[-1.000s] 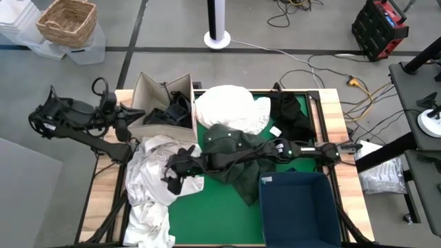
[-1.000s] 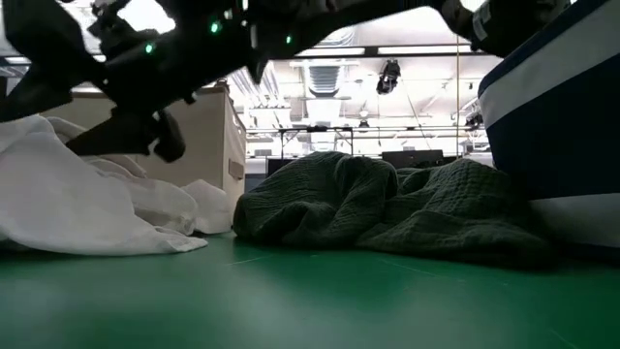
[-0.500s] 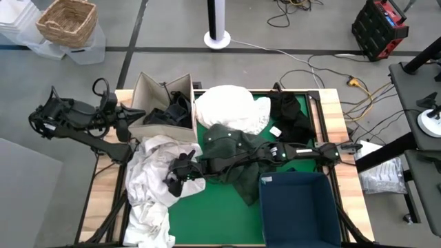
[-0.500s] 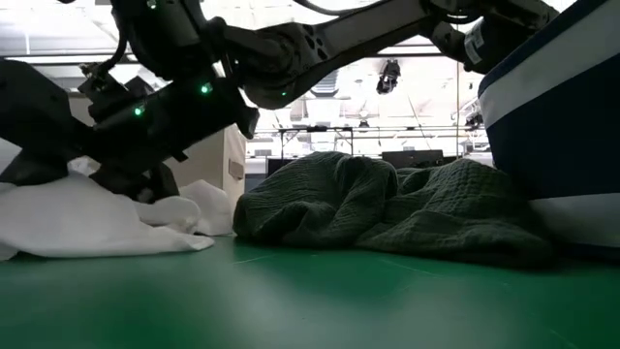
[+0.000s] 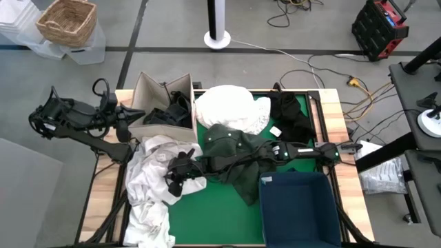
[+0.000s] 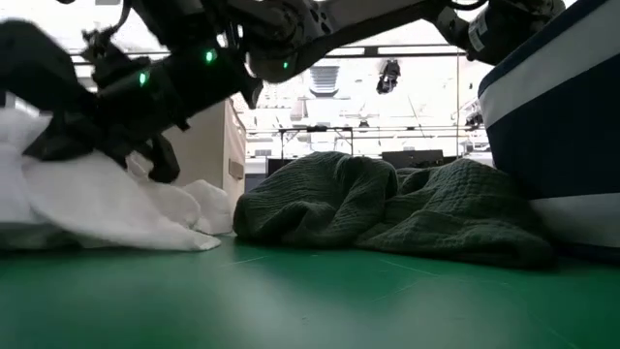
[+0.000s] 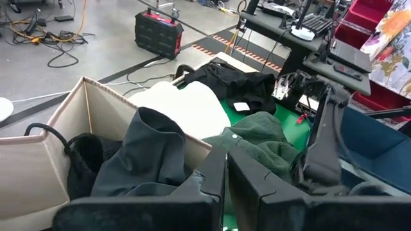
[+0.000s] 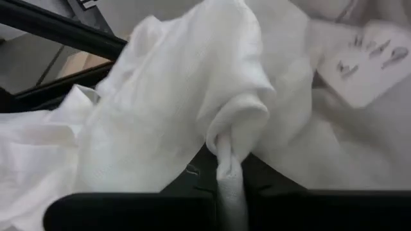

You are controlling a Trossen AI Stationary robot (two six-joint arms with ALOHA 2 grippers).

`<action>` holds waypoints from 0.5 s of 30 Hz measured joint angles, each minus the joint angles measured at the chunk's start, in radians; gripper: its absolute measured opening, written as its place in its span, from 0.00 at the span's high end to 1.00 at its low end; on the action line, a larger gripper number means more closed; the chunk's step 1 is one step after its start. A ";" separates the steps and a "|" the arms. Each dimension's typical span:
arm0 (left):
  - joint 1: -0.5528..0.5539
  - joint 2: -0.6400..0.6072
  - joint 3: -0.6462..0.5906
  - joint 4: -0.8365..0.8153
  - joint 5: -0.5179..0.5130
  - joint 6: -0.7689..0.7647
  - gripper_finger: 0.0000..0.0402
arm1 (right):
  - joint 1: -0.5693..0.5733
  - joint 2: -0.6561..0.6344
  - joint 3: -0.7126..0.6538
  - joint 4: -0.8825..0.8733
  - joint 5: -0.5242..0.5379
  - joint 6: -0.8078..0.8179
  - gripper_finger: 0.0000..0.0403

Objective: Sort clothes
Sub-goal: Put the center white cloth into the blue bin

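Cloth lies in heaps on the green surface [image 5: 213, 213] — a crumpled white garment [image 5: 148, 182] at the left edge, a white bundle [image 5: 231, 107] at the back, a dark green one [image 5: 231, 148] mid-surface, a black one [image 5: 289, 114] back right. Right tool [image 5: 176, 180] is pinched shut on a fold of the white garment [image 8: 234, 131]. Left tool [image 7: 225, 186], pressed together and empty, hangs beside the box [image 5: 148, 93], which holds two dark pieces.

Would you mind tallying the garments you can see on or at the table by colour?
White garments: 2, a bundle and a crumpled one pinched in the right gripper
Dark green: 1
Black on the mat: 1
Dark in the box: 1 heap
Total: 5
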 joint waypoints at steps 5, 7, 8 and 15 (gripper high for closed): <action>0.000 -0.006 0.000 -0.017 -0.009 0.000 1.00 | 0.000 -0.058 0.000 -0.002 -0.014 -0.023 0.97; 0.000 -0.009 0.000 -0.021 -0.010 0.000 1.00 | 0.000 -0.087 0.000 -0.010 -0.014 -0.037 0.97; 0.000 -0.012 0.000 -0.021 -0.010 -0.001 1.00 | 0.000 -0.105 0.000 -0.021 -0.015 -0.048 0.98; 0.000 -0.041 0.000 -0.020 -0.053 -0.008 1.00 | 0.001 -0.235 0.000 -0.089 -0.012 -0.147 0.98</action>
